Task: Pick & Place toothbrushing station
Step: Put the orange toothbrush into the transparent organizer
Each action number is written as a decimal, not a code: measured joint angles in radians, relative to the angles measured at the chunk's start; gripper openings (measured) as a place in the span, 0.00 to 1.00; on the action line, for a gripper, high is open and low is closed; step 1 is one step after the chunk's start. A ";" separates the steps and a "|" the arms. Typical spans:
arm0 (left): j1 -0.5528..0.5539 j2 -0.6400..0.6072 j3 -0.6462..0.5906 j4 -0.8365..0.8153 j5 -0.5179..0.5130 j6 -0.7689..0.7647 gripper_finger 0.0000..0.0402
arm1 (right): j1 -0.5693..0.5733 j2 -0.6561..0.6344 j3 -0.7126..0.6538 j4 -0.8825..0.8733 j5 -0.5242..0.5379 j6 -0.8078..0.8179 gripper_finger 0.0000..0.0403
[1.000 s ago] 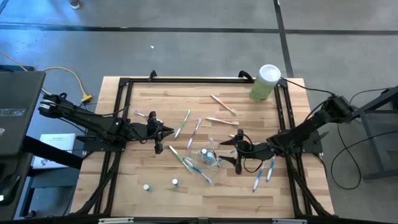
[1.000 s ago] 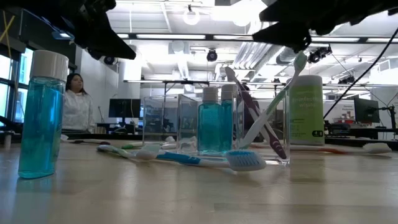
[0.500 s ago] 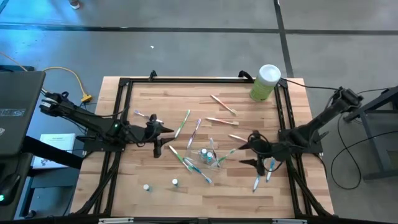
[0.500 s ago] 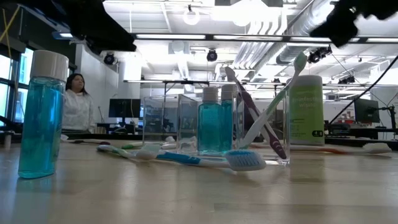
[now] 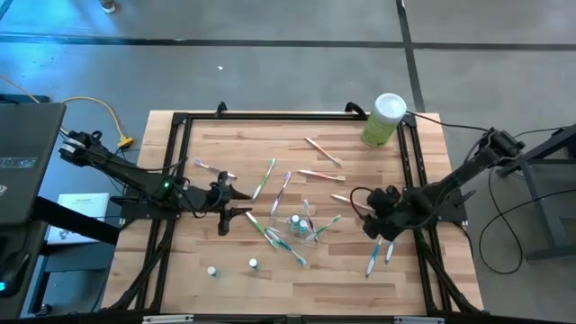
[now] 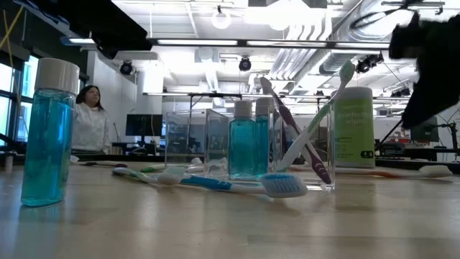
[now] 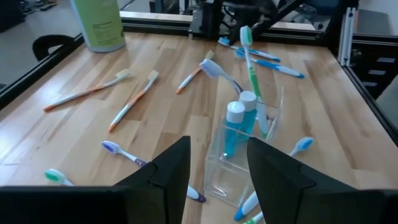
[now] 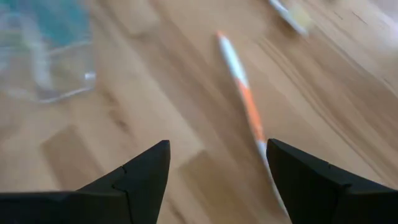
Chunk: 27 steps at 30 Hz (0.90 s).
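The wooden table (image 5: pixel 270 279) carries a pale-green canister (image 5: pixel 384 120) at its far edge. The clear cup (image 7: pixel 245 149) sits mid-table; the left wrist view shows two teal bottles (image 7: pixel 239 121) inside. Left gripper (image 5: pixel 236 203) beside the cup and right gripper (image 8: pixel 214 186) over an orange toothbrush (image 8: pixel 245 102) both gape empty.

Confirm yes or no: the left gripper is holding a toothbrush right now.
No. In the left wrist view the left gripper has open, empty fingers, and the clear cup stands ahead of it, untouched.
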 joint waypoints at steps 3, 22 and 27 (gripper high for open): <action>-0.012 0.000 0.000 0.000 0.000 0.000 0.38 | -0.034 0.039 0.000 -0.053 -0.038 0.062 0.65; -0.074 0.001 0.000 -0.003 0.002 0.000 0.38 | -0.251 0.281 0.002 -0.077 -0.342 -0.106 0.65; -0.085 0.001 0.000 -0.004 0.002 0.000 0.38 | -0.302 0.305 0.003 -0.048 -0.373 -0.210 0.58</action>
